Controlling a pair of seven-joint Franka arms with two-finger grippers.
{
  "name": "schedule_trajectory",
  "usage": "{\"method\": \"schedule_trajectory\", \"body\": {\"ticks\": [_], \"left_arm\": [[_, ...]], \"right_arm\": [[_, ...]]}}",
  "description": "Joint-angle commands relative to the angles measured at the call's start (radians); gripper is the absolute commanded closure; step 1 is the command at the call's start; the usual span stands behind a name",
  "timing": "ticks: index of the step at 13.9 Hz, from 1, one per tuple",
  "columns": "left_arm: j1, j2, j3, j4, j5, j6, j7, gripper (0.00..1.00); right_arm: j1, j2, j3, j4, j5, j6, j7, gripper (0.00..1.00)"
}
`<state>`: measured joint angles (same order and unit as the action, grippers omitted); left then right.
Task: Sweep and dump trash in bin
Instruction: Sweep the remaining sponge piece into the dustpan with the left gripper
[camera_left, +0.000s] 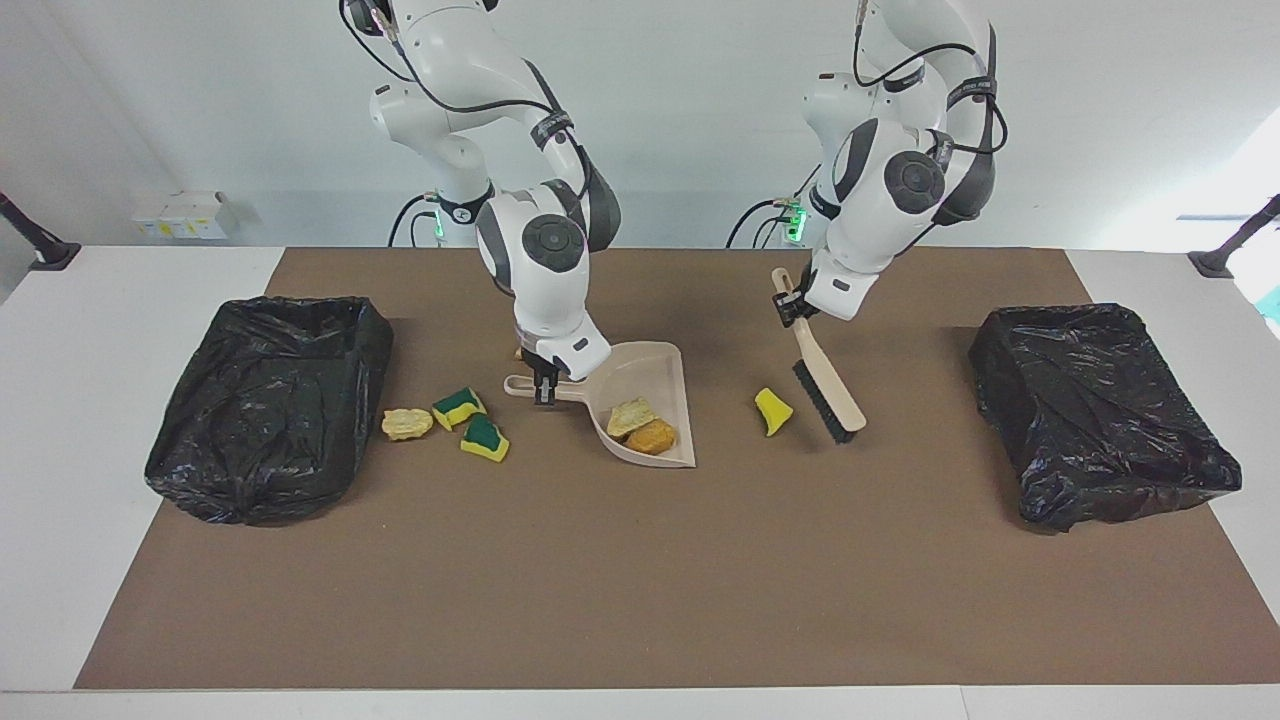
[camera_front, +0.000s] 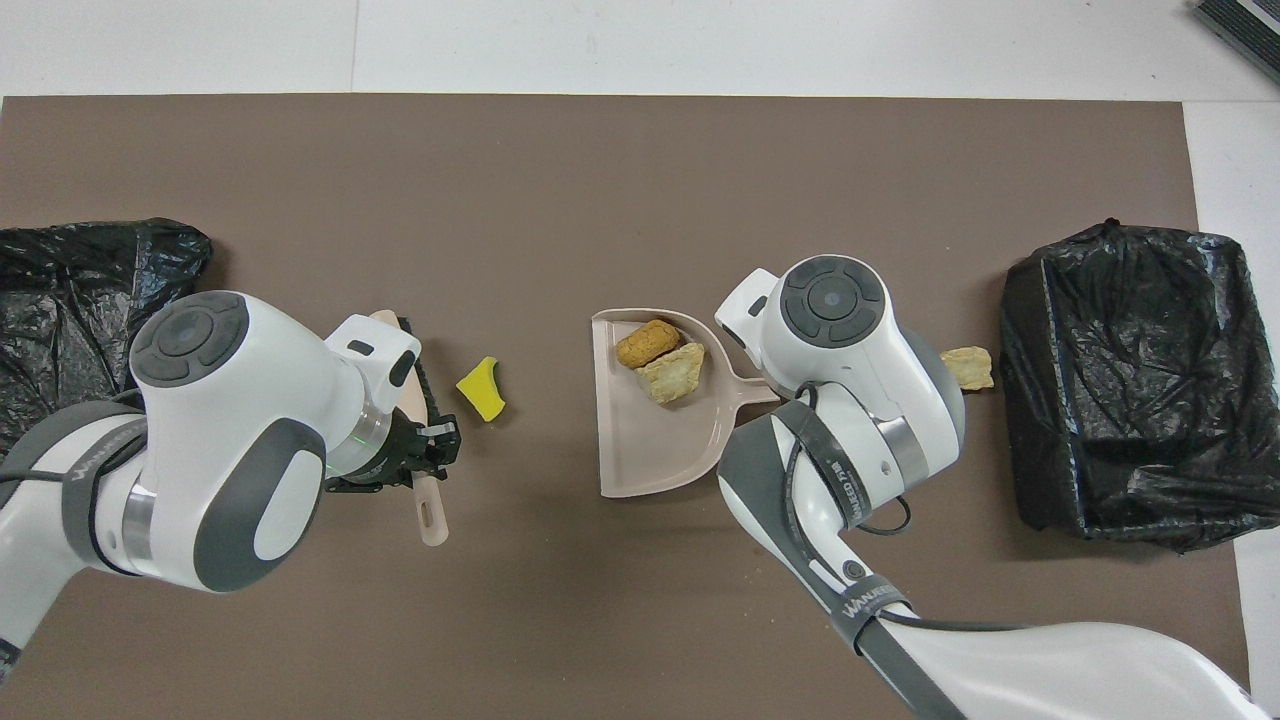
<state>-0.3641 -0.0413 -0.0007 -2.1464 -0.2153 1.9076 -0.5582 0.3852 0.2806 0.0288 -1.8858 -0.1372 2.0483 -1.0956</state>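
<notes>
1. A black bin (camera_left: 250, 470) sits at the right arm's end of the table.
2. Just beside this bin lie a tan chunk (camera_left: 407, 424) and two green-and-yellow sponge bits (camera_left: 459, 406) (camera_left: 485, 438). They are on the mat, not yet swept up.
3. The right gripper (camera_left: 545, 392) is next, with its fingers clamped on the handle of the dustpan (camera_left: 660, 380). The dustpan sits low on the mat, and its open mouth faces the left arm's end.
4. Inside the dustpan lie a tan piece (camera_left: 632, 416) and an orange-brown lump (camera_left: 652, 437), touching each other.
5. A yellow sponge piece (camera_left: 772, 411) lies alone on the mat, between the dustpan's mouth and the brush (camera_left: 825, 385).
6. The left gripper (camera_left: 785, 305) has its fingers squeezed tight on the top of the brush handle. The brush slants down, and its black bristles face the yellow sponge piece. I cannot tell if the bristles touch the mat.
7. The next move probably turns on this: the piece is on the dustpan side of the brush. The brush's long side lies across that way, so a push toward the right arm's end should slide the piece into the mouth. The left arm is the nearer one.
8. A second black bin (camera_left: 1100, 420) sits at the left arm's end.
</notes>
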Motion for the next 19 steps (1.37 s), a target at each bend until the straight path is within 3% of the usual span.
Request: {"method": "schedule_trajectory", "body": {"ticks": [1, 5, 12, 14, 19], "left_arm": [[-0.004, -0.034, -0.013, -0.098, 0.011, 0.091, 0.041, 1.00], [-0.053, -0.034, -0.018, -0.168, 0.011, 0.149, 0.155, 1.00], [-0.240, -0.037, -0.021, -0.170, -0.002, 0.260, 0.052, 1.00], [-0.313, 0.015, -0.021, -0.168, -0.022, 0.322, 0.021, 1.00], [-0.371, 0.032, -0.024, -0.132, -0.026, 0.335, 0.018, 1.00]], "right_arm": [[-0.005, -0.020, 0.003, -0.032, -0.028, 0.021, 0.020, 1.00], [-0.005, -0.021, 0.003, -0.036, -0.028, 0.023, 0.020, 1.00], [-0.006, -0.021, 0.003, -0.038, -0.028, 0.024, 0.028, 1.00], [-0.006, -0.021, 0.003, -0.038, -0.028, 0.024, 0.028, 1.00], [-0.008, -0.021, 0.003, -0.048, -0.028, 0.030, 0.033, 1.00]]}}
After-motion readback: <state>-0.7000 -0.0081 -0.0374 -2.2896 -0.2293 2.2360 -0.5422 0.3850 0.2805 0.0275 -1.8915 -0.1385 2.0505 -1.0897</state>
